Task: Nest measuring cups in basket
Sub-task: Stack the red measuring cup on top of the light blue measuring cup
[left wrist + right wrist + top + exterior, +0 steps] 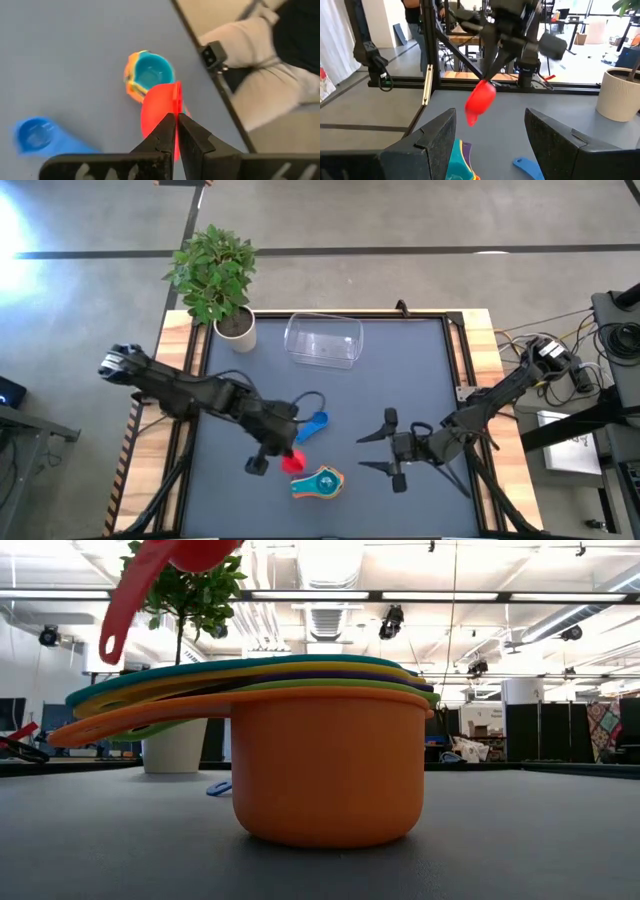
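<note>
My left gripper is shut on the red cup, which hangs above the table beside the nested stack. The stack's outer cup is orange and a teal cup sits on top; yellow, purple and green handles show between them in the low view. The blue cup lies apart on the mat, its opening facing up. The clear basket stands at the far side of the table. My right gripper is open, to the right of the stack, and touches nothing. My left gripper pinches the red cup's bowl at its rim between its two fingers, coming from above and slanting toward the table's right. The cup is lifted clear of the table and tilted, and its handle hangs down free below the bowl.
A white plant pot stands at the far left corner, left of the basket. A raised frame edge runs along the mat's right side. The blue cup lies between the stack and the basket.
</note>
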Controlling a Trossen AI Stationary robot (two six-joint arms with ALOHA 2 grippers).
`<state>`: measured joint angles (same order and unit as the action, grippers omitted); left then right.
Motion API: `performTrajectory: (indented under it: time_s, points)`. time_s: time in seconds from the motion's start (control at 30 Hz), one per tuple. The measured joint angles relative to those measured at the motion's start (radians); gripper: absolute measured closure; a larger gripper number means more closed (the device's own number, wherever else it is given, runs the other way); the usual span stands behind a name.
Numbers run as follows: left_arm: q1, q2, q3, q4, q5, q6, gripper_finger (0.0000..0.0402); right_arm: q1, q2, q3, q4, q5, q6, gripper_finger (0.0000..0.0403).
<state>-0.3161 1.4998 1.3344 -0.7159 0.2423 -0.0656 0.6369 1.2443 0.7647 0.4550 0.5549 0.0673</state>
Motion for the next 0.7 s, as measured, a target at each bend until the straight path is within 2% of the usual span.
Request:
performTrajectory:
  time_s: [0.13,0.3,0.5,0.7]
  points:
    - [0.018,0.124,0.098,-0.006,0.15,0.065,0.0401,0.0,-0.015,0.0,-0.011,0.0,0.002,0.0179]
    - [0.026,0.289,0.288,-0.077,0.318,0.169,0.0401,0.0,-0.02,0.0,-0.031,0.0,0.019,0.0179]
    - [0.052,0.48,0.508,-0.257,0.427,0.266,0.0401,0.0,-0.021,0.0,-0.066,-0.001,0.039,0.0179]
    - [0.094,0.647,0.692,-0.422,0.464,0.359,0.0401,0.001,-0.021,0.0,-0.107,0.005,0.058,0.0179]
